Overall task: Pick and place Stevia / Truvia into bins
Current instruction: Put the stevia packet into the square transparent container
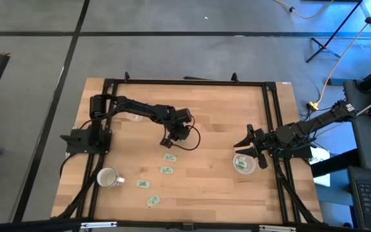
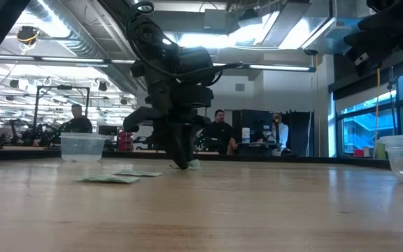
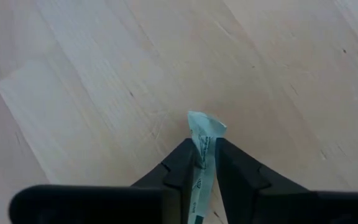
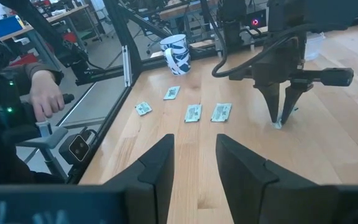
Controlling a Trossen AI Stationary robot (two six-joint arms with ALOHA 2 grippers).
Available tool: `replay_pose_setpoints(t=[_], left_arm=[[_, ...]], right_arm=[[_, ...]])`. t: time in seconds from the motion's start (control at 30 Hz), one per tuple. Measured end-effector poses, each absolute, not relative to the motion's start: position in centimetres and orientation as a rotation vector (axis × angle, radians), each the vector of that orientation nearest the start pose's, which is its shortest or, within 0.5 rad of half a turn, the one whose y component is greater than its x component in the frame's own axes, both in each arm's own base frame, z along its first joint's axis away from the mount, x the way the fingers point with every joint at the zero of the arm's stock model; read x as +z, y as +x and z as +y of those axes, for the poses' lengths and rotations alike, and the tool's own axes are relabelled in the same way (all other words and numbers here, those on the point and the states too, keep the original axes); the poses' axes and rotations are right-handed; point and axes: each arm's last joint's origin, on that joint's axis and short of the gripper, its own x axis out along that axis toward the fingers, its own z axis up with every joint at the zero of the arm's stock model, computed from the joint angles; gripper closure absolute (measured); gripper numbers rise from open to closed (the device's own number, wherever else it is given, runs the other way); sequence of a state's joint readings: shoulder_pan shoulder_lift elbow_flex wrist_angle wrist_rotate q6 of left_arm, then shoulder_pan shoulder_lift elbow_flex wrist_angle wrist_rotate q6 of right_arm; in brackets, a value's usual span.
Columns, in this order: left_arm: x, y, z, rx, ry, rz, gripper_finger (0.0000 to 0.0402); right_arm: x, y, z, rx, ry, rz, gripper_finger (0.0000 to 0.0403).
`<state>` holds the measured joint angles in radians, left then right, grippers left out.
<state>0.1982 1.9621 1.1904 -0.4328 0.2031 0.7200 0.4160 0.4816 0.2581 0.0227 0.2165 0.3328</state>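
My left gripper [image 1: 167,142] is near the table's middle, fingers pointing down, shut on one pale green Stevia sachet [image 3: 205,129]. The same gripper shows in the low view [image 2: 182,162] and the right wrist view [image 4: 283,118]. Several more sachets [image 1: 169,157] [image 1: 166,170] [image 1: 143,184] lie flat on the wood nearer the front. One clear bin [image 1: 243,164] at the right holds sachets; my right gripper [image 1: 249,144] hangs open and empty just beside it. The other clear bin [image 2: 82,147] stands at the far left, mostly hidden under my left arm in the high view. My left gripper pinches the sachet between its two fingers [image 3: 182,171], which come from above and point down. The sachet stands on edge between them, and its free end [image 3: 206,124] sticks out past the fingertips, down at the tabletop. Whether that end touches the wood I cannot tell.
A white mug with a blue pattern [image 1: 108,178] stands at the front left. A black frame [image 1: 272,116] runs around the table. A person's hand [image 4: 42,93] on a control handle shows beyond the table's front edge. Bare wood lies between the two grippers.
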Motion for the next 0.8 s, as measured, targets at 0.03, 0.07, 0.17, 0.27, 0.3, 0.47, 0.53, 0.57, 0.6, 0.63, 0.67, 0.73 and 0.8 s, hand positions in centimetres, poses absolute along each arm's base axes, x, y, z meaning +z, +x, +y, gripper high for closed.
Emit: replay_pose_setpoints(t=[0.03,0.07,0.17,0.27,0.3,0.47,0.53,0.57,0.6,0.63,0.67,0.73,0.8], left_arm=[[13.0,36.6,6.8,-0.422,0.394,1.108,0.0343],[13.0,36.6,6.8,-0.421,0.394,1.109,0.0343],[13.0,36.6,6.8,-0.42,0.395,1.111,0.0343],[13.3,36.5,6.8,-0.406,0.396,1.116,0.0343],[13.4,36.5,6.8,-0.398,0.395,1.12,0.0343],[14.6,36.1,6.9,-0.351,0.376,1.115,0.0344],[15.1,35.9,6.9,-0.326,0.394,1.135,0.0344],[15.3,35.8,6.9,-0.317,0.401,1.144,0.0344],[15.4,35.7,6.9,-0.312,0.403,1.147,0.0344],[15.6,35.6,6.9,-0.308,0.398,1.148,0.0344],[15.7,35.7,6.9,-0.304,0.392,1.141,0.0344],[15.7,35.7,6.9,-0.301,0.385,1.139,0.0344],[15.6,35.7,6.9,-0.305,0.382,1.139,0.0344]], right_arm=[[21.1,12.4,4.8,0.165,0.268,0.222,0.028],[21.1,12.4,4.8,0.165,0.268,0.222,0.028],[21.1,12.4,4.8,0.165,0.269,0.222,0.028],[21.1,12.4,4.8,0.165,0.271,0.222,0.028],[21.1,12.4,4.8,0.165,0.271,0.222,0.028],[21.1,12.4,4.8,0.165,0.271,0.222,0.028],[21.1,12.4,4.8,0.165,0.271,0.222,0.028],[21.1,12.4,4.8,0.165,0.271,0.222,0.028],[21.1,12.4,4.8,0.165,0.271,0.222,0.028],[21.1,12.4,4.8,0.165,0.271,0.222,0.028],[21.1,12.4,4.8,0.165,0.271,0.222,0.028],[21.1,12.4,4.8,0.165,0.27,0.222,0.028],[21.1,12.4,4.8,0.165,0.271,0.222,0.028]])
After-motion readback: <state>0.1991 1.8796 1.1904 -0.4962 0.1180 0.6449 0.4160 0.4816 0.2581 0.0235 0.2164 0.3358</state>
